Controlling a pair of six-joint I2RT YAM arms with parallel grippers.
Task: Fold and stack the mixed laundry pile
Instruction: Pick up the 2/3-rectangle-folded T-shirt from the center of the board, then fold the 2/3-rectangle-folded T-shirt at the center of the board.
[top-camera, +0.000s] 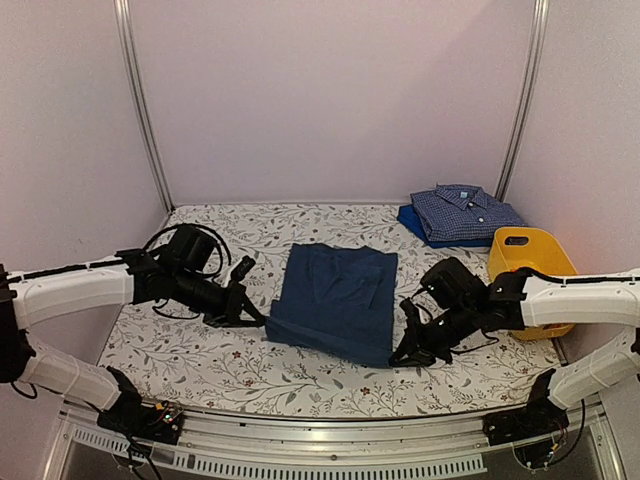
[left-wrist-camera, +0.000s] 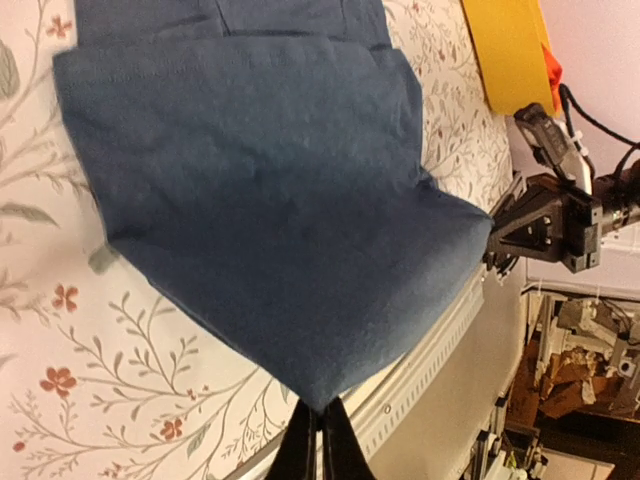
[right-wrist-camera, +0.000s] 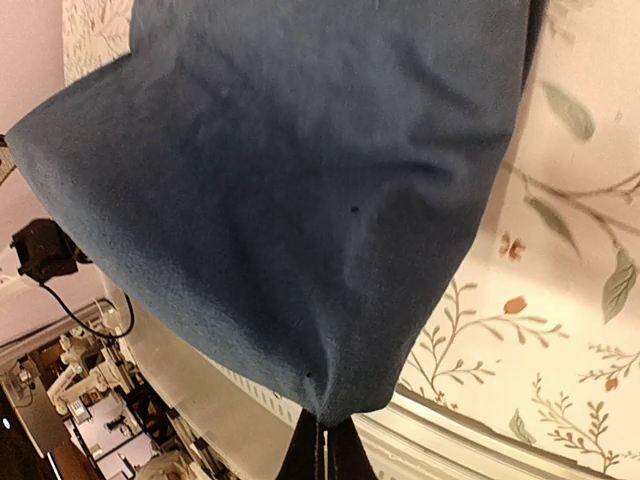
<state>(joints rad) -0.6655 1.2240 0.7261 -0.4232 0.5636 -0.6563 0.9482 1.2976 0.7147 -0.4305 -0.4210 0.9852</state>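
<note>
We had the navy shirt (top-camera: 338, 300) in the middle of the tabletop (top-camera: 250, 372), the left gripper (top-camera: 258, 321) clenched on its near-left corner and the right gripper (top-camera: 402, 356) on its near-right. Each pinch caught only a tip of cloth — we judged that one corner slipping in a lift would skew the fold. The folded check shirt (top-camera: 465, 212) lay at the far right corner; the yellow basket (top-camera: 530, 250), on the right edge, crowded the right arm (top-camera: 570, 298).

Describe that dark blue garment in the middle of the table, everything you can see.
The dark blue garment is soft, matte cloth, folded into a rough rectangle with stitched seams on top. It lies on the floral table cover, its two near corners pinched in the shut jaws of the left arm and right arm.
</note>
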